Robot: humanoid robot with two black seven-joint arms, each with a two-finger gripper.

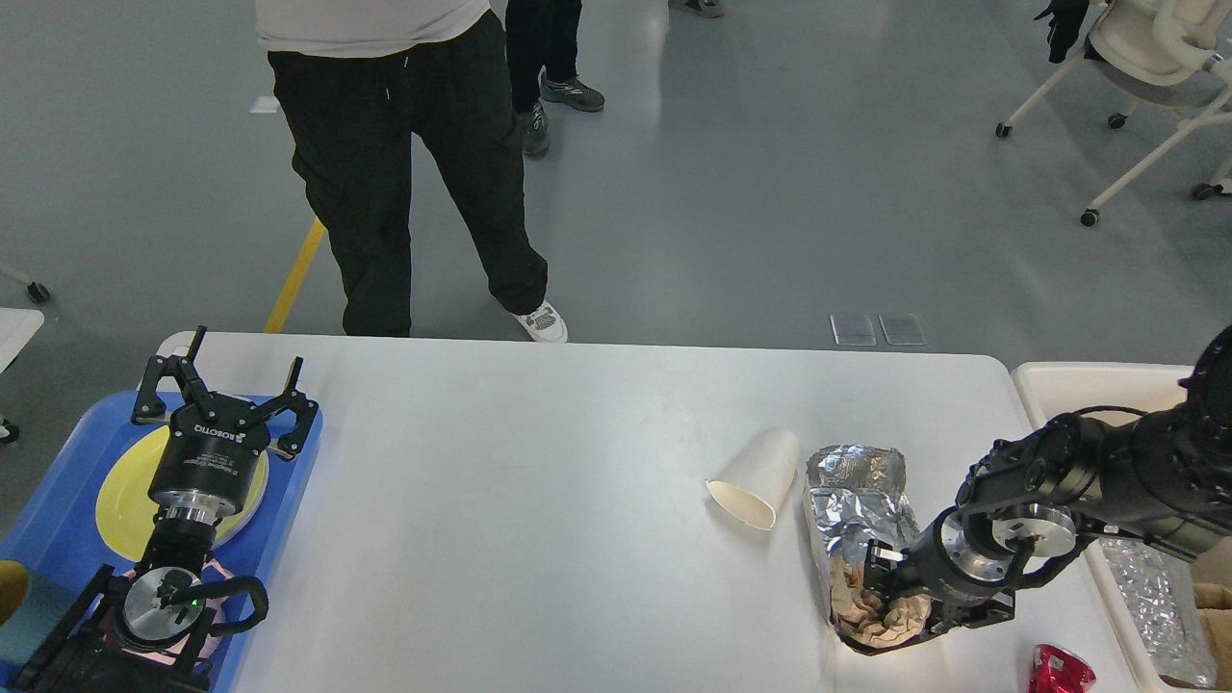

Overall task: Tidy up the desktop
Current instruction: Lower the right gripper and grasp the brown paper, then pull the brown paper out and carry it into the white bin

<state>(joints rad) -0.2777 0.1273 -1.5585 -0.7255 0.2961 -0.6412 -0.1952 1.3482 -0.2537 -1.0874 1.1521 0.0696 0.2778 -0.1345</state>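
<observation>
Desktop [539,500]: right claw [881,587] low in foil bag [857,500].

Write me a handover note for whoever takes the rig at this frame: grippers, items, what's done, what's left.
Left gripper: open, idle above the blue plastic tray holding a yellow plate.
Right gripper: at the crumpled foil wrapper with brown paper; grip state unclear.
On the white desktop: the wrapper, a tipped white paper cup, a red foil item at the near edge.
Done: some foil lies in the cream bin.
Left: wrapper, cup, red item.
</observation>
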